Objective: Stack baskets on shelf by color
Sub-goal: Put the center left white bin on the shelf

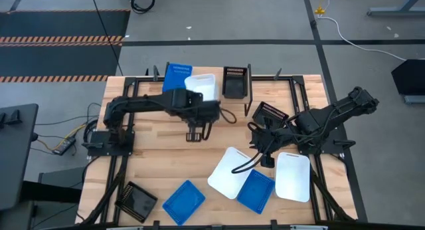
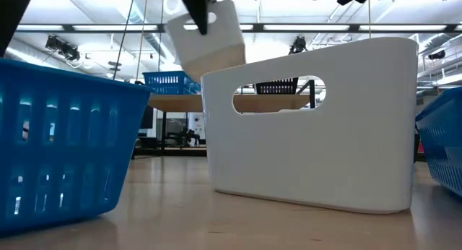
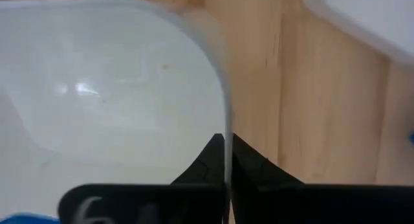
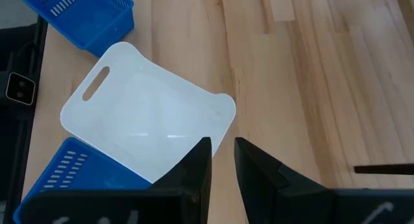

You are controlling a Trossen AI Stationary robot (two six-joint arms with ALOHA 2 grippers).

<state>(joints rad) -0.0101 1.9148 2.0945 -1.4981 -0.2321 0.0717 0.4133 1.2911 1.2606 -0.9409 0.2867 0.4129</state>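
On the big wooden tabletop (image 1: 166, 163) stands the low wooden-topped shelf (image 1: 265, 80) at the far edge, carrying a blue slotted plastic basket (image 1: 176, 76) and a small black slotted basket (image 1: 234, 81). Nearer the front lie two large white smooth plastic baskets (image 1: 229, 172) (image 1: 293, 176), two more blue ones and two black ones. Beside the shelf's blue basket, the left gripper (image 3: 225, 162) is clenched on the rim of a third white basket (image 1: 202, 86), lifted. Over the front white basket, the right gripper (image 4: 222, 162) hangs part-open, holding nothing.
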